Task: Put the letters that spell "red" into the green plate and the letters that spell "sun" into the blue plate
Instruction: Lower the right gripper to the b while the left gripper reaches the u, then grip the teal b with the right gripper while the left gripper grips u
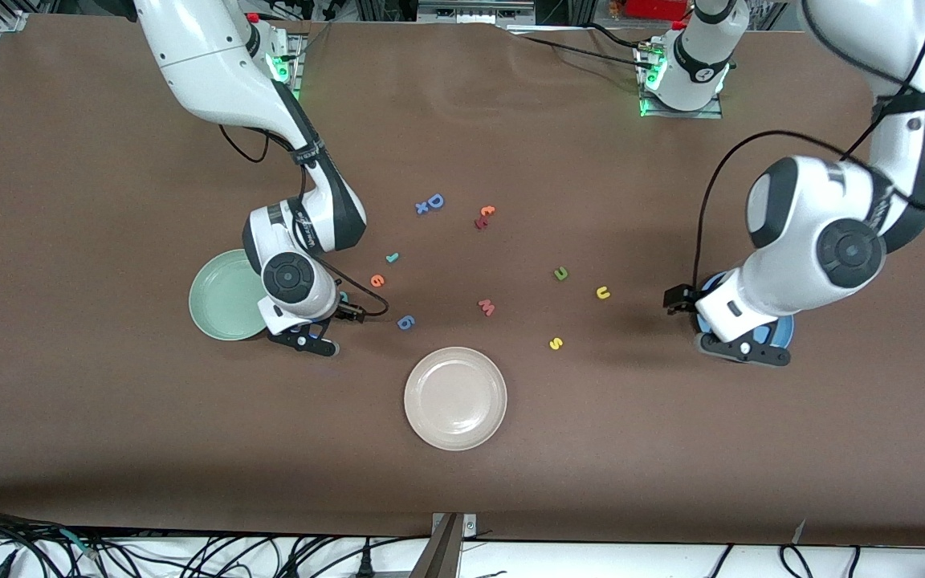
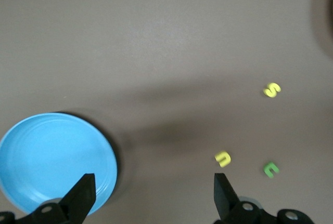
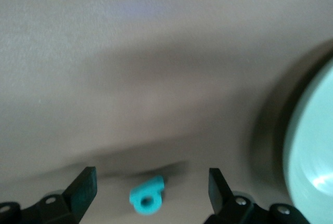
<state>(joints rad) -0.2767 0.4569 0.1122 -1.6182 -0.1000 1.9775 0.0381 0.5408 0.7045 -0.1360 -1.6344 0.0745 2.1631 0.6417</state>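
The teal "d" (image 3: pixel 147 196) lies on the table between the fingers of my right gripper (image 3: pixel 151 177), which is open and touches nothing. That gripper (image 1: pixel 306 341) hangs low beside the green plate (image 1: pixel 222 309), at the edge toward the table's middle. The teal "r" (image 1: pixel 392 258) and orange "e" (image 1: pixel 377 280) lie close by. My left gripper (image 1: pixel 739 349) is open and empty over the rim of the blue plate (image 2: pixel 52 156). The yellow "u" (image 1: pixel 603 293), olive "n" (image 1: pixel 560 274) and yellow "s" (image 1: pixel 556 343) lie toward the table's middle from it.
A cream plate (image 1: pixel 454 397) sits nearest the front camera, mid-table. A pink "m" (image 1: pixel 486 307), a blue "6" piece (image 1: pixel 405 323), a blue capital "D" (image 1: pixel 433 201) and an orange and red pair of letters (image 1: pixel 484 217) are scattered around the middle.
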